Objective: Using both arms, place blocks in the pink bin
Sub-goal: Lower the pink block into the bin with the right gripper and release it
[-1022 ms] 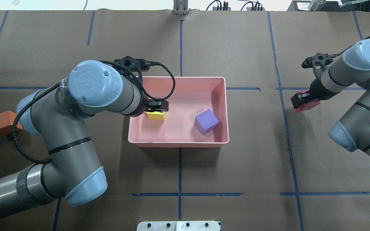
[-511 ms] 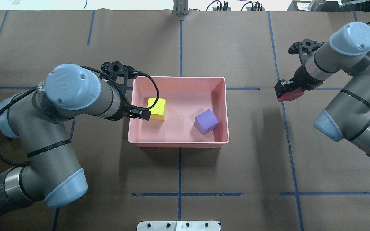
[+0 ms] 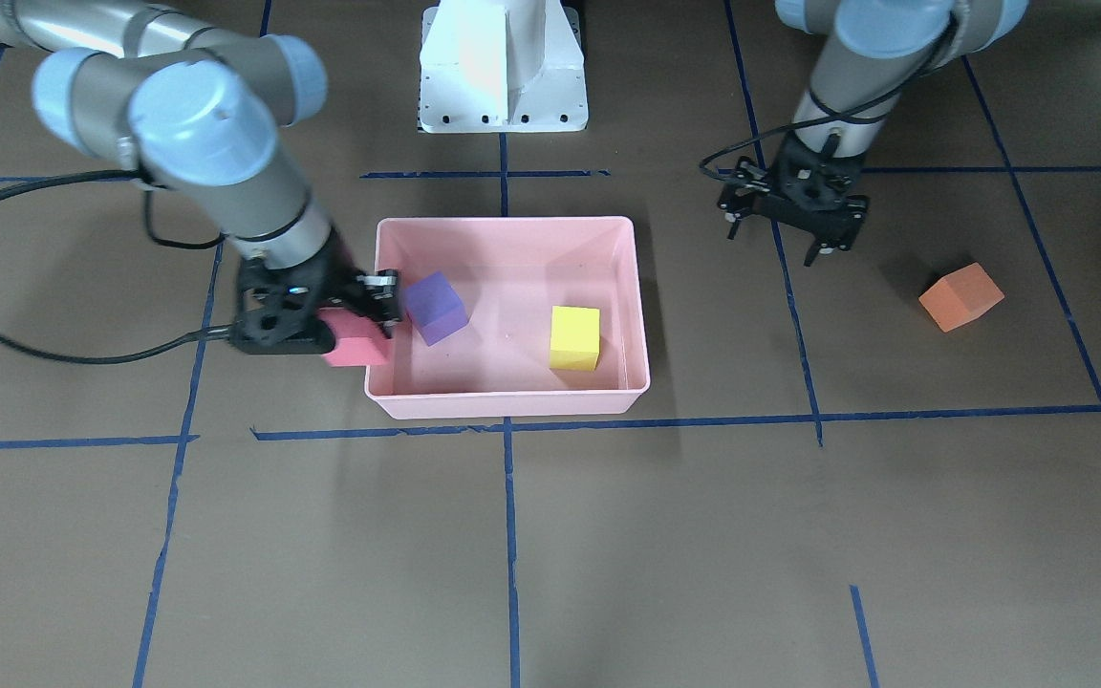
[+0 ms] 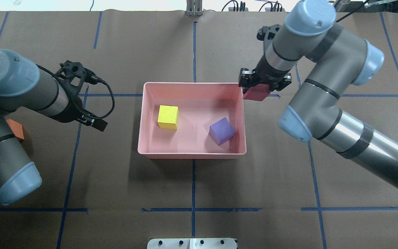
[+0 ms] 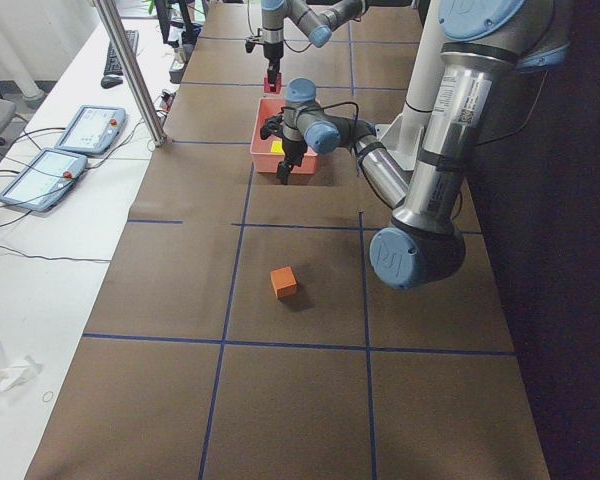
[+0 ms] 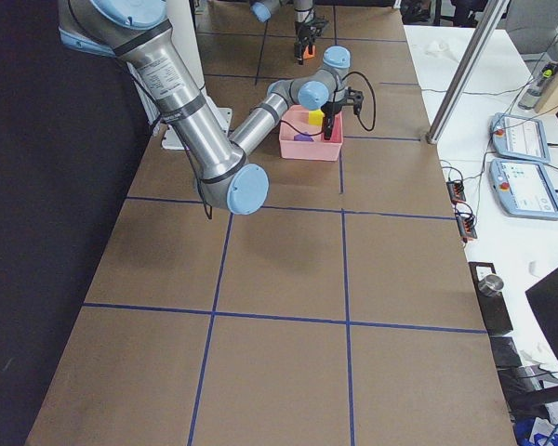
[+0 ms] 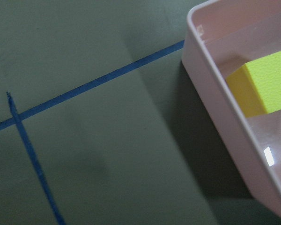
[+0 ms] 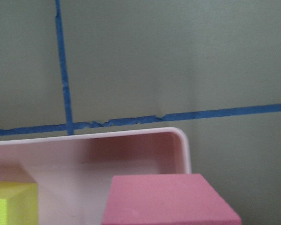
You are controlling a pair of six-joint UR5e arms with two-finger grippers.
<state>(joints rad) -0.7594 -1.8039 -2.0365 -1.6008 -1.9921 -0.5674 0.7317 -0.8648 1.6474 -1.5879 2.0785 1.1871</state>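
Observation:
The pink bin (image 4: 192, 154) sits mid-table and holds the yellow-green block (image 4: 168, 117) and the purple block (image 4: 222, 130). My right gripper (image 4: 258, 86) is shut on the red block (image 4: 254, 94) and holds it at the bin's far right corner, partly over the rim; the front view shows the red block (image 3: 355, 342) beside the bin wall (image 3: 503, 405). My left gripper (image 4: 94, 123) is open and empty, left of the bin. The orange block (image 3: 960, 296) lies on the table further left, half hidden by the left arm in the overhead view (image 4: 16, 128).
Brown paper with blue tape lines (image 4: 193, 209) covers the table. The white pedestal base (image 3: 503, 67) stands at the robot's side. Tablets (image 5: 65, 150) and a metal post (image 5: 130, 70) are on the white bench beyond the far edge.
My left gripper moved away from the yellow-green block in the bin and drew back to the left. My right arm carried the red block leftward to the bin's far right corner.

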